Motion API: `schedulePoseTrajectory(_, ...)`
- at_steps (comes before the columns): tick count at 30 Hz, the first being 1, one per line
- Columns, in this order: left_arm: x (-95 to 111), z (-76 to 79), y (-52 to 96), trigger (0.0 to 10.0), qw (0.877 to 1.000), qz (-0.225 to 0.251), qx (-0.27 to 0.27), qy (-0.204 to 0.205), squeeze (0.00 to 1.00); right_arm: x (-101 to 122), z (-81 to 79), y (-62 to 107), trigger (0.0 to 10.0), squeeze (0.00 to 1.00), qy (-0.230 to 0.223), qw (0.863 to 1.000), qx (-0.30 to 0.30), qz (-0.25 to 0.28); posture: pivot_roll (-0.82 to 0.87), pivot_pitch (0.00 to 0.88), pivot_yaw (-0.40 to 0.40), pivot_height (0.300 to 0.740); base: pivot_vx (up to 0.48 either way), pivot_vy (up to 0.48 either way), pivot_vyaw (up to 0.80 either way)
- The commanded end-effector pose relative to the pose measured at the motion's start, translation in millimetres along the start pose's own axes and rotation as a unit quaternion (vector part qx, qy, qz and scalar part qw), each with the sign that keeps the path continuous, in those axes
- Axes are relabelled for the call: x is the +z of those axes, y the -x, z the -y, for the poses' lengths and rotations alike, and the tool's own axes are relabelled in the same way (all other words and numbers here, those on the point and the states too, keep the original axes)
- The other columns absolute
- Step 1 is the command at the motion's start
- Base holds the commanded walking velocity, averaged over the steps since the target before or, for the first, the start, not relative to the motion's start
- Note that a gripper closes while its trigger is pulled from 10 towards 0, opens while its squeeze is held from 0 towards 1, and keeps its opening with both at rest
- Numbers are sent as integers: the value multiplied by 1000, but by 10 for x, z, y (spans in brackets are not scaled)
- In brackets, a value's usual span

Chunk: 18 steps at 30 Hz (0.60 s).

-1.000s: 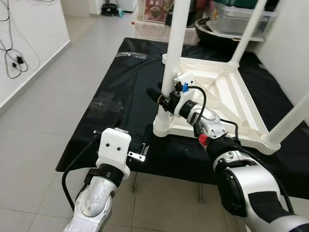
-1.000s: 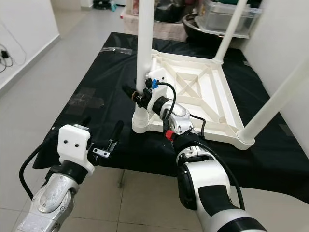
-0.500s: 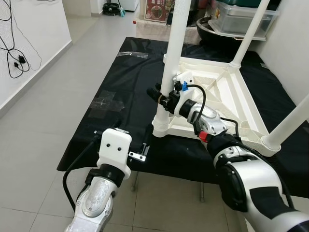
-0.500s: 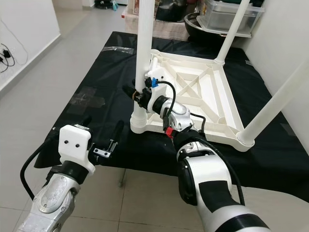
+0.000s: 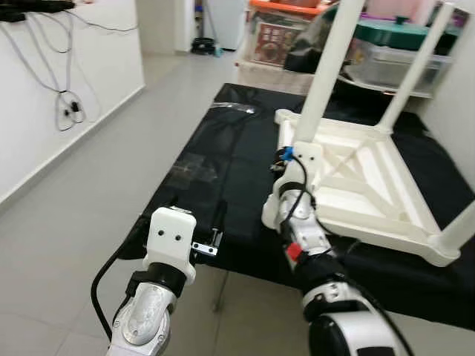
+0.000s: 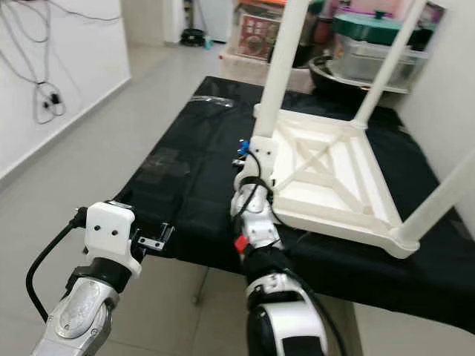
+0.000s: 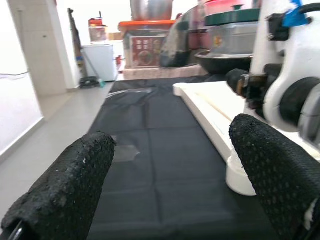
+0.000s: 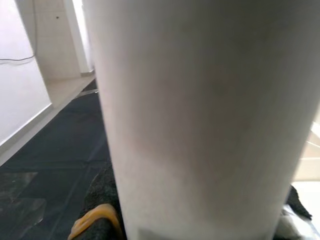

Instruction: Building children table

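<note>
Though writing blurs, right tool (image 5: 291, 152) grips table leg (image 5: 326, 70).

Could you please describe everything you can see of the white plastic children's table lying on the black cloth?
The white plastic children's table lies upside down on the black cloth, its ribbed underside with crossing braces facing up. Round white legs stand upward from the corner sockets; three show: the near-left leg, a far one and a near-right one. The right gripper sits against the base of the near-left leg, which looks smooth and matte in the right wrist view. The left gripper hovers open, apart from it.
</note>
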State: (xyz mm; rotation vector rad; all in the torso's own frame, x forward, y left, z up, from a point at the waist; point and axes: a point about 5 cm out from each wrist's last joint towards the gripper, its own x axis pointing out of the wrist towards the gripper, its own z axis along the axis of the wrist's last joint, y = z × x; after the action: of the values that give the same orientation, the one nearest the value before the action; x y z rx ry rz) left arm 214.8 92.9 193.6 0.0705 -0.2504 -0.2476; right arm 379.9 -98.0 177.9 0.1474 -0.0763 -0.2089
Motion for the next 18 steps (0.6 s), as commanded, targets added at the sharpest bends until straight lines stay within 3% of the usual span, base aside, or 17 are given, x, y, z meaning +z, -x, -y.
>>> schedulePoseTrajectory(1, -39, 20, -10, 10000, 1000, -7, -4, -2, 0, -115, -16, 49, 4235, 0, -18, 1000, -4, -22, 128, 66, -116, 740, 0, 0, 0)
schedulePoseTrajectory(3, -42, 23, -12, 10000, 1000, -8, -4, -2, 0, -96, -70, 54, 4235, 0, -25, 1000, 9, -16, 127, 68, -117, 740, 0, 0, 0)
schedulePoseTrajectory(4, -43, 26, -13, 10000, 1000, -8, -4, -1, 0, -48, -130, 58, 10000, 510, -30, 999, 29, 0, 126, 70, -119, 740, 0, 0, 0)
schedulePoseTrajectory(5, -47, 28, -12, 10000, 1000, -9, -5, -1, 0, 13, -186, 53, 10000, 1000, -30, 997, 62, 24, 125, 73, -117, 740, 0, 0, 0)
schedulePoseTrajectory(6, -50, 29, -11, 10000, 1000, -10, -6, -1, 0, 52, -216, 52, 10000, 1000, -28, 995, 84, 39, 125, 73, -117, 740, 0, 0, 0)
schedulePoseTrajectory(7, -51, 29, -12, 10000, 1000, -10, -6, -1, 0, 85, -218, 61, 10000, 404, -14, 994, 100, 48, 121, 74, -116, 740, 0, 0, 0)
schedulePoseTrajectory(9, -52, 28, -13, 10000, 1000, -9, -5, 0, 0, 99, -213, 68, 10000, 404, -4, 993, 107, 52, 120, 75, -116, 740, 0, 0, 0)
schedulePoseTrajectory(10, -51, 30, -16, 10000, 1000, -9, -6, 0, 0, 87, -194, 57, 10000, 0, -5, 991, 128, 44, 122, 76, -115, 740, 0, 0, 0)
schedulePoseTrajectory(16, -46, 32, -31, 10000, 1000, -8, -7, 1, 0, 66, -36, -17, 10000, 0, 0, 970, 241, 40, 123, 79, -113, 740, 0, 0, 0)
schedulePoseTrajectory(18, -42, 25, -37, 10000, 1000, -7, -6, -1, 0, 60, 56, -62, 10000, 0, 5, 948, 316, 25, 128, 80, -116, 740, 0, 0, 0)
